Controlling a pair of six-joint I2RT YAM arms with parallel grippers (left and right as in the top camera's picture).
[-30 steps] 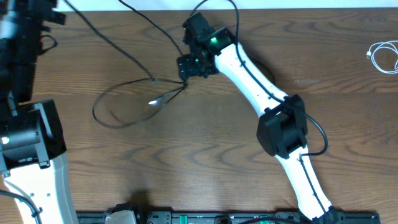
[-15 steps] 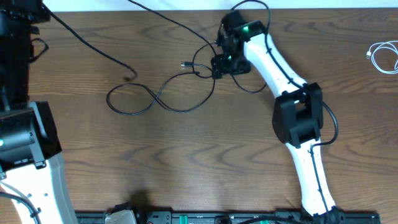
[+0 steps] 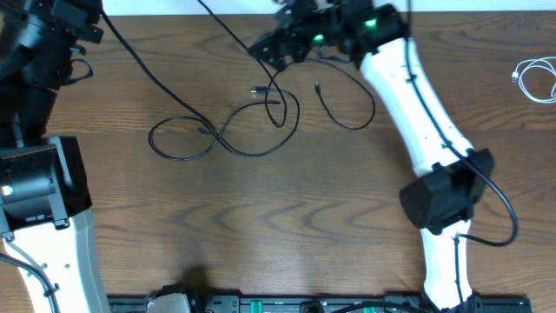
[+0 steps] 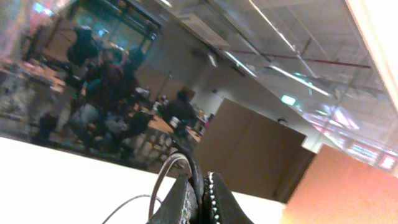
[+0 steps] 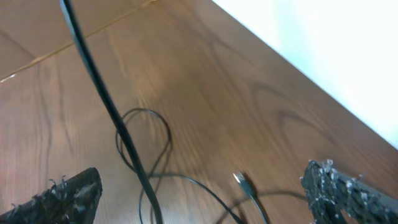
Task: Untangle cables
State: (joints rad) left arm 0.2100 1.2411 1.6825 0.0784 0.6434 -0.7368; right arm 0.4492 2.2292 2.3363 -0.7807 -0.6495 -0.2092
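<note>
A thin black cable (image 3: 217, 139) lies in loose crossing loops mid-table, with a plug end (image 3: 259, 90) and a second strand with a plug (image 3: 318, 87) to the right. My left gripper (image 3: 94, 17) is raised at the far left corner and shut on a black cable (image 4: 200, 180), which runs down to the loops. My right gripper (image 3: 274, 48) is open and empty above the far edge of the loops. In the right wrist view its jaws (image 5: 202, 193) are wide apart, with a plug (image 5: 240, 180) below them. The white cable (image 3: 539, 78) lies coiled at the far right.
Another black line (image 3: 234, 43) slants from the table's back edge down towards the loops; it crosses the right wrist view (image 5: 99, 87). The left arm's base (image 3: 39, 191) fills the near left. The right arm (image 3: 417, 113) stretches across the right half.
My right gripper has moved up, opened and let go of the black cable. The loops have shifted right and spread out. My left gripper still holds its cable.
</note>
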